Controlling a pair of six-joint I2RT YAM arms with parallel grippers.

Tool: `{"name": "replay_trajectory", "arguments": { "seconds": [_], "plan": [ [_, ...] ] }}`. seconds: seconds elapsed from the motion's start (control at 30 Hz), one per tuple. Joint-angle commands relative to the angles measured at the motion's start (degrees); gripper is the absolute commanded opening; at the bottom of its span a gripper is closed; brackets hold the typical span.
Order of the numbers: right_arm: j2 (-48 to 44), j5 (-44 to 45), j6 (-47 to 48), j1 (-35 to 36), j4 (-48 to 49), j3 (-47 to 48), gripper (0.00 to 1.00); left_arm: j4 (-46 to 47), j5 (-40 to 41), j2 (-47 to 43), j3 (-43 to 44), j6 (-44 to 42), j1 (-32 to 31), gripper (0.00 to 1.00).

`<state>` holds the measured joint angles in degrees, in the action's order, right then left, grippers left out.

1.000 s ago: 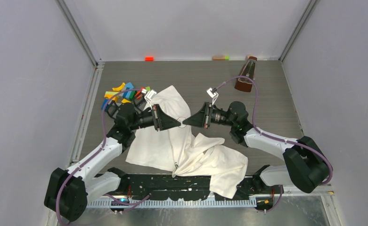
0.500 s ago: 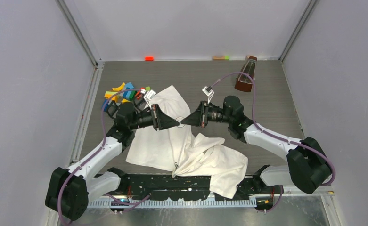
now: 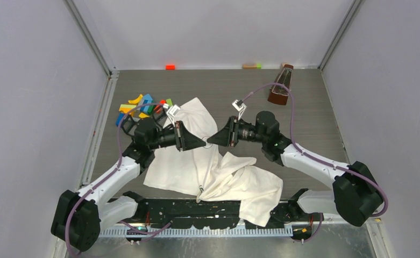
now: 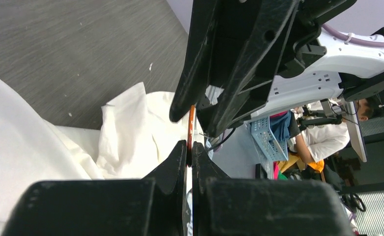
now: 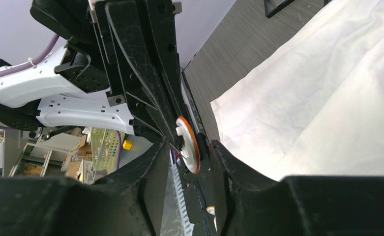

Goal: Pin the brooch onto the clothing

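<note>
The clothing point(image 3: 189, 164) is a white T-shirt lying crumpled on the grey table, with its plain side up and no print showing. It also shows in the left wrist view point(image 4: 121, 132) and the right wrist view point(image 5: 317, 93). The brooch point(image 3: 207, 139) is a small round white disc with an orange rim. My left gripper point(image 3: 203, 141) is shut on the brooch's edge point(image 4: 191, 123) and holds it above the shirt. My right gripper point(image 3: 211, 141) faces it tip to tip. Its open fingers point(image 5: 160, 152) straddle the brooch point(image 5: 189, 146) without touching it.
Coloured toy blocks point(image 3: 143, 105) lie at the back left, next to the shirt's corner. A brown wedge-shaped object point(image 3: 280, 86) stands at the back right. A red block point(image 3: 170, 66) and a small tan and green piece point(image 3: 252, 65) lie along the back wall.
My right gripper has barely moved, but its nearly shut fingers have begun to open around the brooch. My left gripper still holds the brooch in nearly the same place.
</note>
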<state>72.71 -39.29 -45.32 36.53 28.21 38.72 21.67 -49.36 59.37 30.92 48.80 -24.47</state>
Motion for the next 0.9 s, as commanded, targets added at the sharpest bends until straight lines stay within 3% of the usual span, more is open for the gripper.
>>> {"name": "replay_trajectory", "arguments": {
  "seconds": [0.0, 0.2, 0.27, 0.4, 0.47, 0.57, 0.63, 0.87],
  "plan": [
    [-4.84, 5.32, 2.36, -0.37, -1.18, -0.26, 0.44, -4.01, -0.61, -1.07, 1.76, -3.00, -0.67, 0.00],
    [-7.90, 4.17, 2.92, -2.83, -5.59, 0.72, 0.66, -9.55, 1.45, -0.19, 3.10, -4.63, 0.54, 0.00],
    [-9.35, 3.58, 3.72, -4.18, -8.16, 1.12, 0.68, -13.61, 1.02, -0.01, 5.15, -6.41, 1.60, 0.00],
    [-12.55, 8.19, 9.23, -7.44, -21.52, 2.17, 0.72, -26.84, 0.26, 0.63, 11.97, -12.80, 4.87, 0.00],
    [-14.02, 15.61, 11.94, -9.12, -31.73, 2.97, 0.77, -34.91, 0.34, 1.43, 16.22, -16.38, 6.78, 0.00],
    [-14.12, 28.64, 15.00, -9.55, -46.08, 4.07, 0.79, -40.36, 2.48, 2.84, 20.41, -19.67, 7.42, 0.00],
    [-13.12, 32.17, 15.91, -9.55, -51.24, 4.41, 0.79, -39.99, 3.04, 3.29, 20.80, -20.13, 7.49, 0.00],
    [-10.09, 30.79, 13.78, -9.49, -55.72, 0.10, 0.80, -42.38, 8.29, 2.78, 19.87, -24.51, 7.51, 0.00]
  ]
}}
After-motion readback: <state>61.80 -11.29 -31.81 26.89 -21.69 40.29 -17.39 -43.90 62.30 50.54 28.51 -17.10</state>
